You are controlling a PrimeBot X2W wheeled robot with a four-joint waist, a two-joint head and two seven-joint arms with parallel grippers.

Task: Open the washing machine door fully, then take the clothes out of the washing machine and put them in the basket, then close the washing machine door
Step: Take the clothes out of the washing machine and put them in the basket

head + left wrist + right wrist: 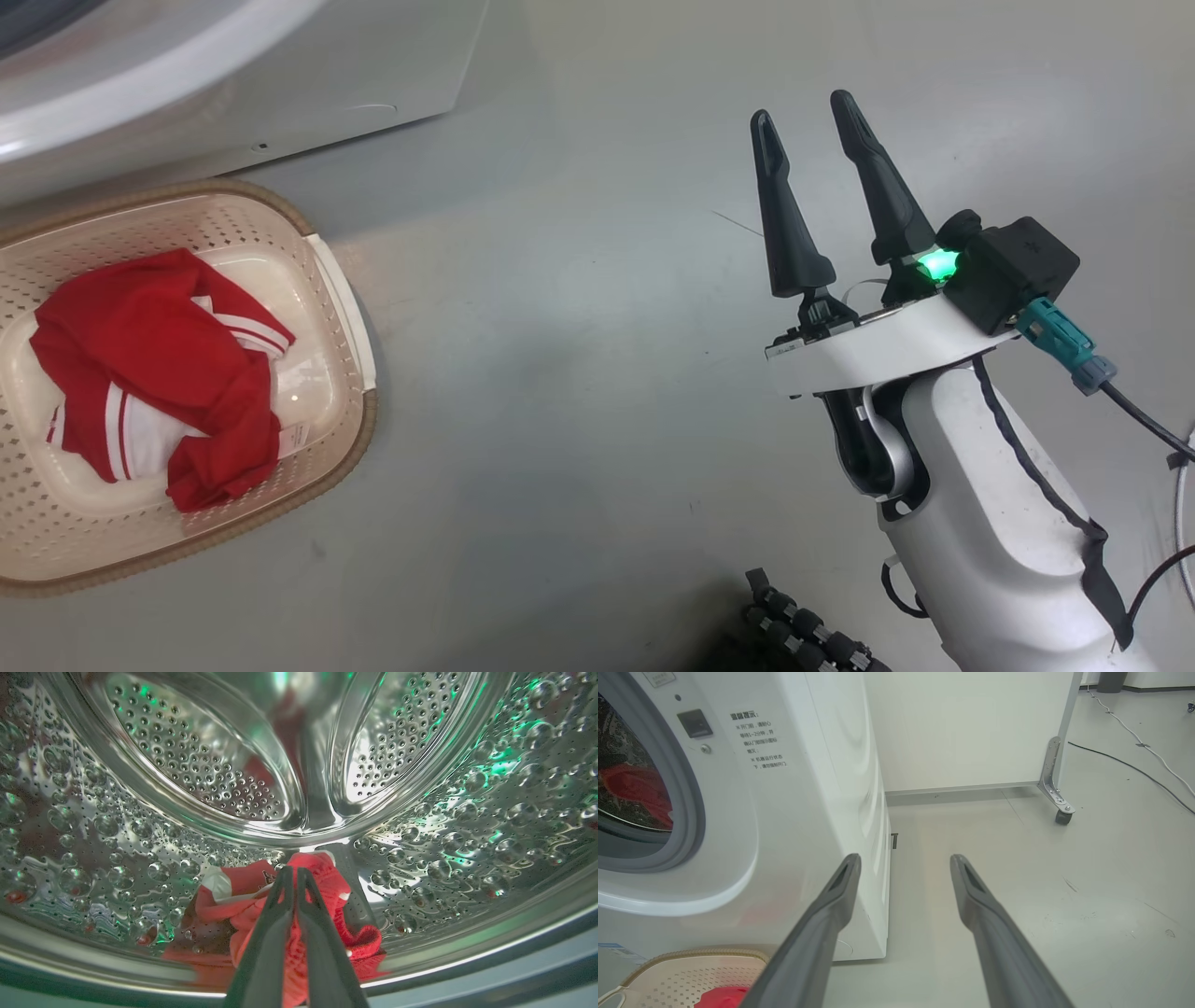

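**Clearance around both arms**

Your right fingers have bare floor ahead. The washing machine flanks their left, and the basket stands just beside it. Drum wall rings your left fingers, with clothes at their tips.

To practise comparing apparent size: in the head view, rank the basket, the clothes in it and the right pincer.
Largest: basket.
Then: clothes.
Smallest: right pincer, although it is probably nearer the camera.

Right gripper: fingers spread wide, poised over the floor beside the washing machine. Red clothes lie inside the drum opening. Basket sits at lower left, just before the machine's front, containing red fabric.
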